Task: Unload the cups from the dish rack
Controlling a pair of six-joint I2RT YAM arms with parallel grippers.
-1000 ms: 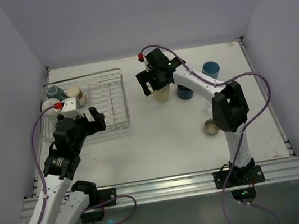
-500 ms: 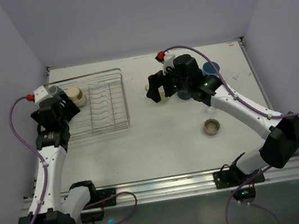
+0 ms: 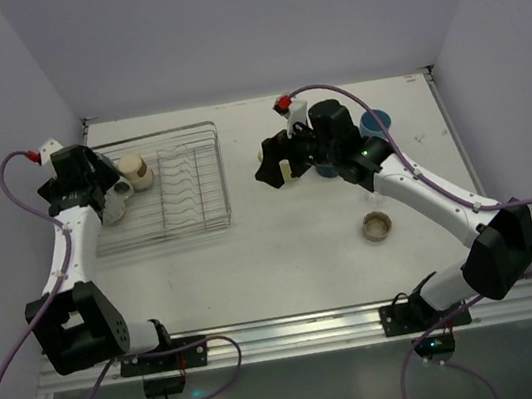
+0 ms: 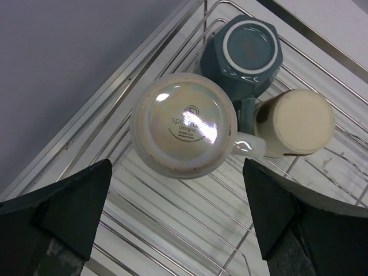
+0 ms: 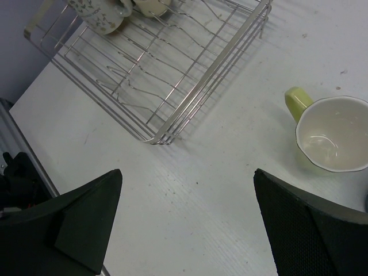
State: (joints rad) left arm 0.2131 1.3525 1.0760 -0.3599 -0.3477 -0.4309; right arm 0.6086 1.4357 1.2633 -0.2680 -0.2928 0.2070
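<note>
The silver wire dish rack [image 3: 186, 207] lies at the left of the table. At its left end three cups stand upside down: a pearly white mug [image 4: 184, 127], a dark teal cup [image 4: 253, 49] and a tan cup [image 4: 302, 122]. In the top view I see the tan cup [image 3: 135, 170] and the white mug [image 3: 113, 205]. My left gripper [image 4: 175, 230] hangs open and empty above the white mug. My right gripper [image 5: 187, 224] is open and empty over bare table, left of a pale yellow mug [image 5: 333, 135] standing upright. The rack shows in the right wrist view [image 5: 172, 75].
A navy cup [image 3: 326, 165] and a light blue cup [image 3: 374, 124] stand behind my right arm. A tan cup [image 3: 379, 226] stands at the right centre of the table. Walls close in the table at the left, back and right.
My left arm swung from the rack's front-left corner to its back-left end, above the cups. My right gripper rose from the pale yellow mug, which stays on the table.
</note>
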